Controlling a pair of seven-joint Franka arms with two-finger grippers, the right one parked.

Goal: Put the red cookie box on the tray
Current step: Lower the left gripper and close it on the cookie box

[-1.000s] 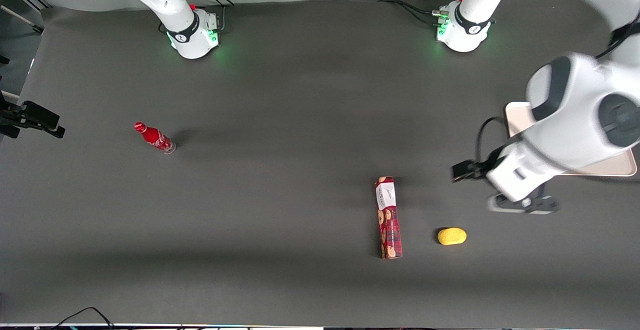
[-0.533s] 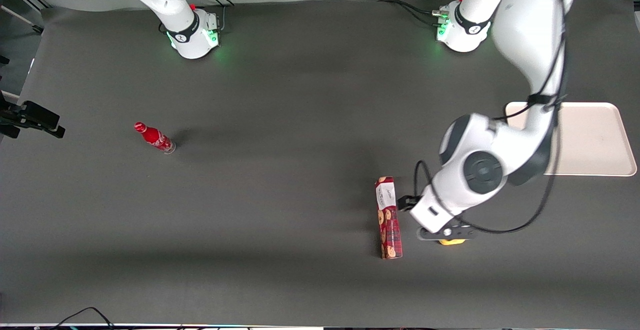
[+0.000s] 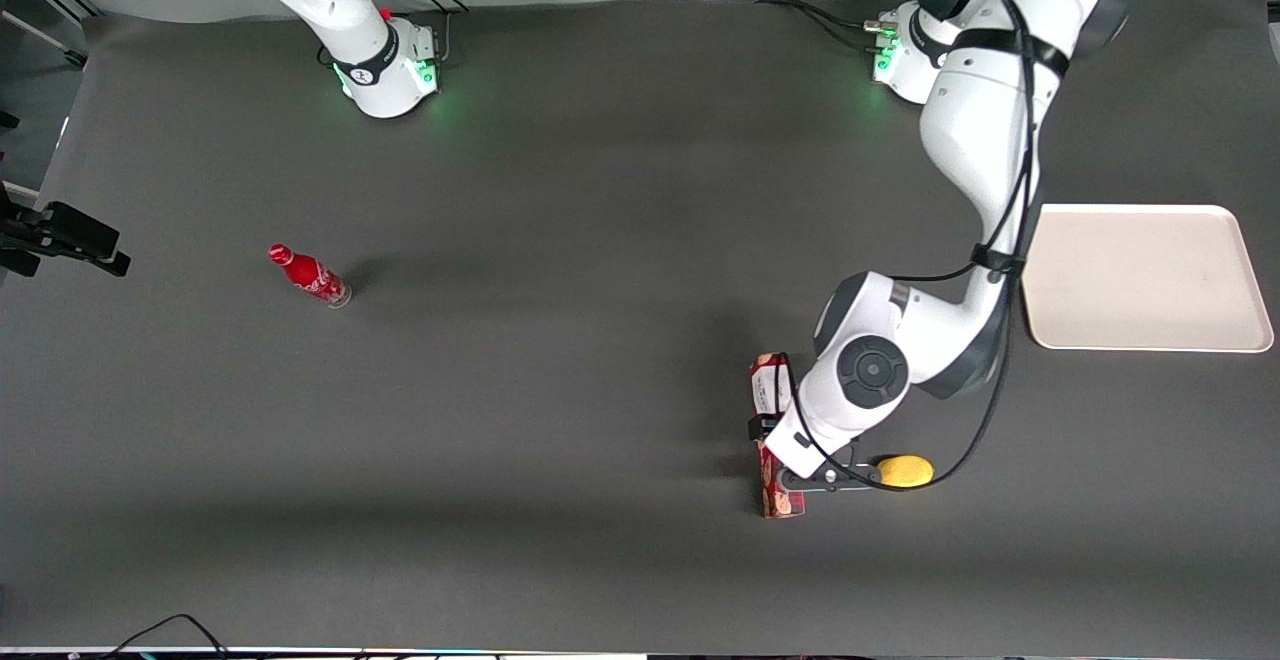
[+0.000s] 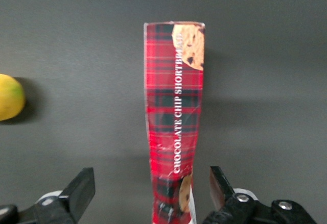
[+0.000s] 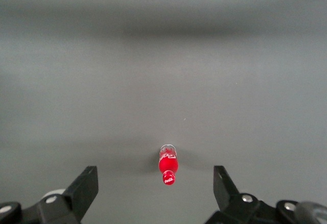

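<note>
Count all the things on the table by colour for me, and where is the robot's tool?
Red: 2, the red cookie box and the small red bottle
Yellow: 1, the yellow fruit
Cream-white: 1, the tray
Total: 4
The tool hangs open over the box, one finger each side.

The gripper hangs above the red cookie box, jaws spread wider than the carton, with bare bench on both long sides. A yellow object lies just beside. The tray stands unobstructed.

red cookie box flat on table, tray apart
</note>
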